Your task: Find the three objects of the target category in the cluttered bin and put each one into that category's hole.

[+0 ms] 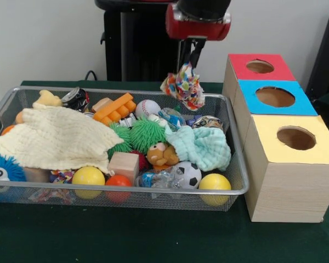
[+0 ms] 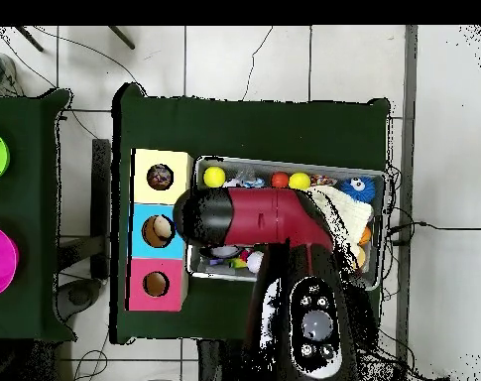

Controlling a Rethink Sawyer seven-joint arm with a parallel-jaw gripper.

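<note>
My gripper (image 1: 188, 64) comes down from the top of the front view and is shut on a floral cloth piece (image 1: 183, 86). The cloth hangs clear above the far right part of the wire mesh bin (image 1: 120, 191). A second multicoloured scrap (image 1: 60, 176) peeks out under the pale-yellow cloth at the front left; I cannot tell what it is. The yellow-topped box with its round hole (image 1: 296, 138) stands right of the bin, nearest the camera. In the overhead view the arm (image 2: 254, 218) covers the gripper and much of the bin (image 2: 284, 160); the yellow box's hole (image 2: 161, 177) shows to its left.
The bin holds a pale-yellow waffle cloth (image 1: 57, 139), a mint-green cloth (image 1: 203, 147), green spiky balls (image 1: 145, 134), yellow balls (image 1: 214, 182), a soccer ball (image 1: 187, 174), a wooden block (image 1: 124, 164) and an orange brick (image 1: 115, 107). A blue-topped box (image 1: 274, 97) and a red-topped box (image 1: 260, 67) stand behind the yellow one.
</note>
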